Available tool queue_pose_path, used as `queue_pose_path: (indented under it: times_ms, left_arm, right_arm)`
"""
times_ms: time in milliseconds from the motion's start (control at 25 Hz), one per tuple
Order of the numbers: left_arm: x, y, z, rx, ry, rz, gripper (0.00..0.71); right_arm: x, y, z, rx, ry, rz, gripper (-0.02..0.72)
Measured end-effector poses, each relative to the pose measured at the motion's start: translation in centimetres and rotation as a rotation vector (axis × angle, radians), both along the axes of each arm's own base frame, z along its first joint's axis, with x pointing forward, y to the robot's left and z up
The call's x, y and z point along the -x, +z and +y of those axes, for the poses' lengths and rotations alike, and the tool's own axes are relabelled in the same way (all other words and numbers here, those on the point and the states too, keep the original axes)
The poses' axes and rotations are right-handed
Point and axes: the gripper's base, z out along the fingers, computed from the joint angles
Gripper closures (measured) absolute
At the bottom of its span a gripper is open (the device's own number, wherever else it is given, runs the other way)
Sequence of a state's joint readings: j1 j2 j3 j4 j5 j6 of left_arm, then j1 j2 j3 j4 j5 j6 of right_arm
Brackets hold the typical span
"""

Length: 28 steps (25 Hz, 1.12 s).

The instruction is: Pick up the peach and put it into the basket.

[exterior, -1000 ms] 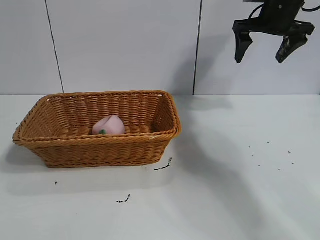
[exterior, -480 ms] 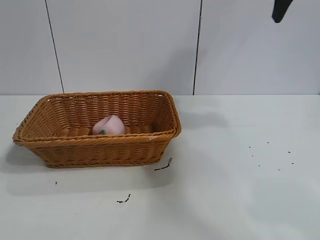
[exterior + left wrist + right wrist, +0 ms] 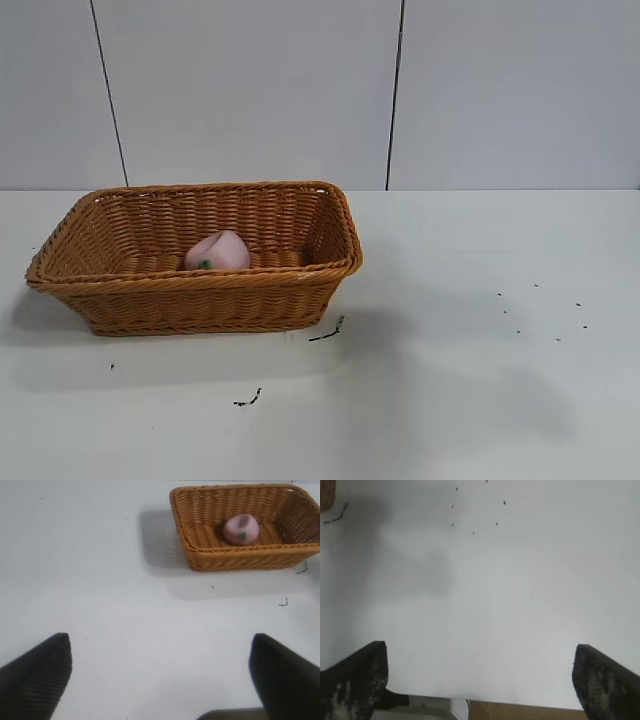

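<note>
Peach (image 3: 217, 250) sat inside the wicker basket (image 3: 300, 300). Looked light, rounded, likely slippery; grip across its middle. Both grippers, left (image 3: 160, 670) and right (image 3: 480, 675), gaped wide, empty.

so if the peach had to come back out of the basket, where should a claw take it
Grip the peach across its round middle, coming straight down from above. It lies on the basket floor near the front wall, and the raised woven sides block any sideways approach. Its rounded body gives no handle, so I'd put the fingers on opposite sides.
</note>
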State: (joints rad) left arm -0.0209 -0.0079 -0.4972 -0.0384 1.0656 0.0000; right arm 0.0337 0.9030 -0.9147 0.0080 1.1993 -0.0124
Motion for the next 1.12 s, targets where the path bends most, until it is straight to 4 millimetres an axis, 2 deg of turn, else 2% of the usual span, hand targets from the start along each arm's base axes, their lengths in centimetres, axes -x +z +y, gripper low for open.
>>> queue_pose_path:
  times_ms: [240,400,520,720,1120]
  left_arm:
    - [0.0,0.0,0.0,0.000,0.000,0.000,0.017]
    - [0.0,0.0,0.0,0.000,0.000,0.000,0.017]
    - [0.0,0.0,0.0,0.000,0.000,0.000,0.017]
    - [0.0,0.0,0.0,0.000,0.000,0.000,0.017]
    - [0.0,0.0,0.0,0.000,0.000,0.000,0.017]
  right_arm:
    - [7.6,-3.8,-0.2,-0.011,-0.003,-0.236,0.008]
    - [10.7,-5.8,-0.3,-0.016,-0.003,-0.367,0.008]
    - [12.5,-5.7,-0.4,-0.021,-0.003,-0.499,0.008]
    - [14.6,-5.5,-0.5,-0.027,-0.003,-0.650,0.008]
    - [14.8,-5.6,-0.5,-0.028,-0.003,-0.656,0.008]
